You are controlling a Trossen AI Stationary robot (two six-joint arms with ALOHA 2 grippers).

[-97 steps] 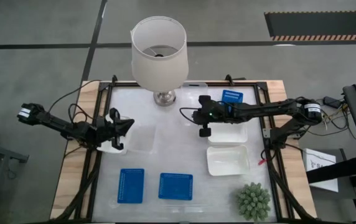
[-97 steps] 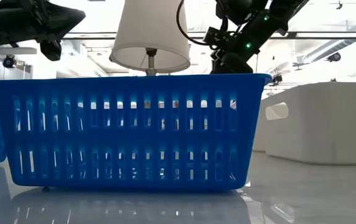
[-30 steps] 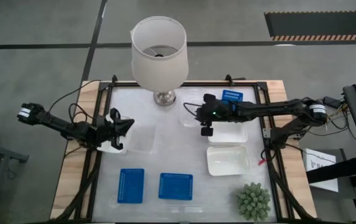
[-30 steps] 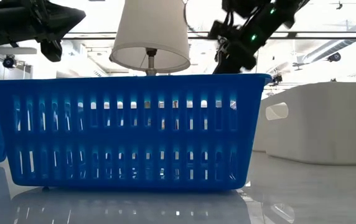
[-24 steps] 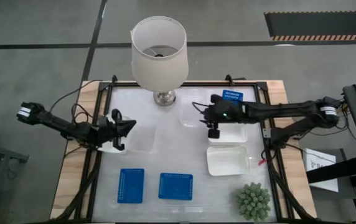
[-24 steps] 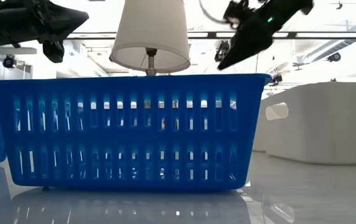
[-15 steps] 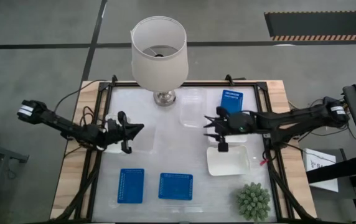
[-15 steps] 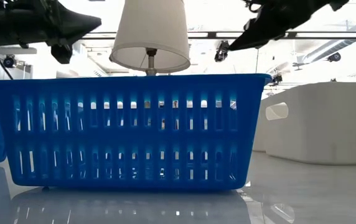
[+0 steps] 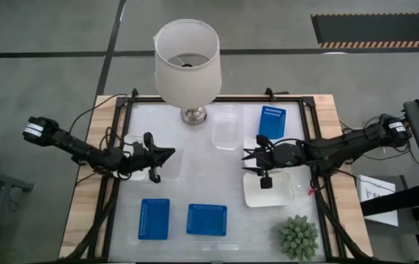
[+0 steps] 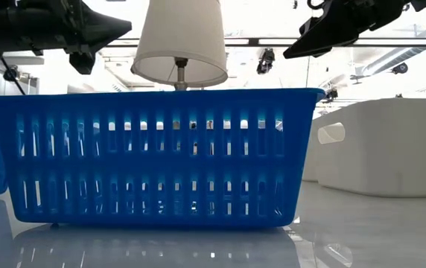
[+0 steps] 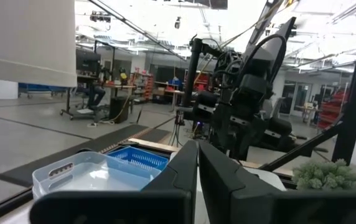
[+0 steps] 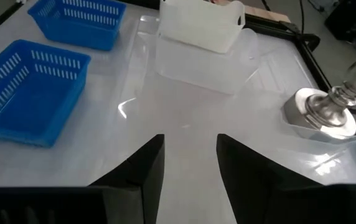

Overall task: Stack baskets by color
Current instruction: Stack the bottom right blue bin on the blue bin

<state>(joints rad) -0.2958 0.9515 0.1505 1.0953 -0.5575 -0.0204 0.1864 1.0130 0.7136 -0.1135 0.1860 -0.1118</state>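
Between placements. Right gripper hung spread and empty over the counter, above the white baskets at 4 o'clock. Left gripper pressed together at 9 o'clock. Blue baskets unstacked at 6 o'clock; next move probably needs a rim grasp.

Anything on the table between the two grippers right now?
In the high view, a clear basket beside the left gripper and another near the lamp base, up and to the left of the right gripper.

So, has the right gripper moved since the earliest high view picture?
Yes. The right gripper, shut, was near the lamp base; now it has drawn back toward the right side and sits over the white basket, nearer the plant.
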